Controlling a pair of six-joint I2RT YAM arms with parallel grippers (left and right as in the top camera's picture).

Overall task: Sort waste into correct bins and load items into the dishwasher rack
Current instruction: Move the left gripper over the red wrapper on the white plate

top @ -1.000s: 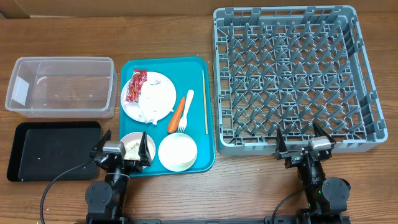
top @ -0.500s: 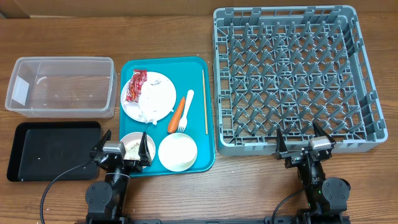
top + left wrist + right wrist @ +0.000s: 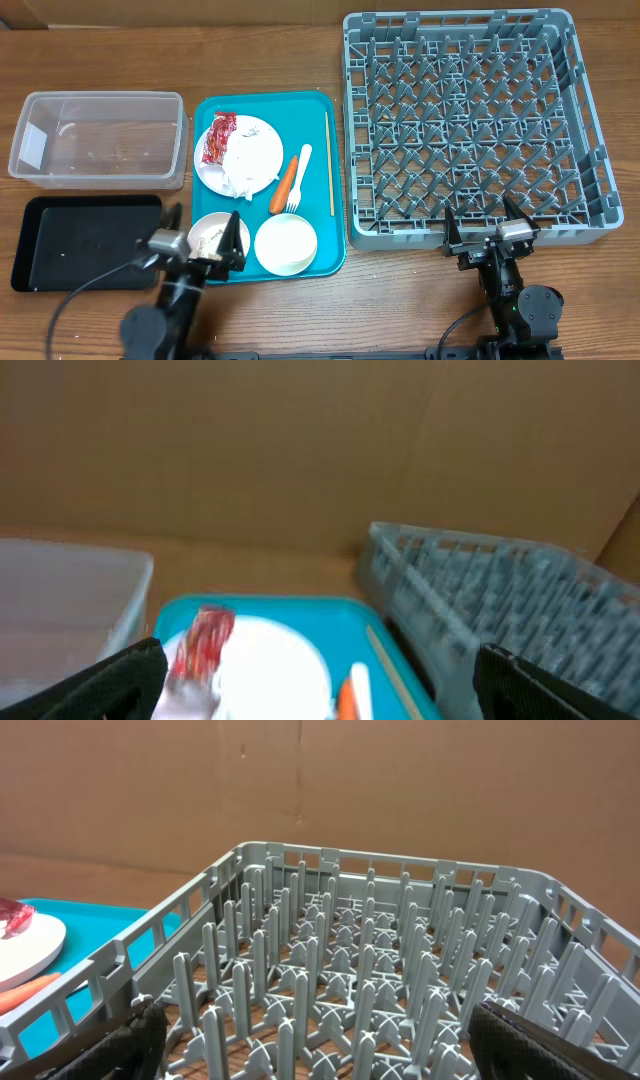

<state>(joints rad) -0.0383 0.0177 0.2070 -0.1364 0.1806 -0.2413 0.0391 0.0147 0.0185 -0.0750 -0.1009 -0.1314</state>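
Soft, even light from above fills the overhead view. The bench (image 3: pixel 300 20) is bright and crisp, with only short, faint shadows along the dishwasher rack (image 3: pixel 349 120) and pale glints on the walls of the clear tub (image 3: pixel 100 97). Only the left arm (image 3: pixel 160 305) is smeared there. The left wrist view is blurred throughout, the red wrapper (image 3: pixel 205 640) and plate (image 3: pixel 265 670) mere soft patches. The right wrist view is sharp across the rack's pegs, its lower corners dark.
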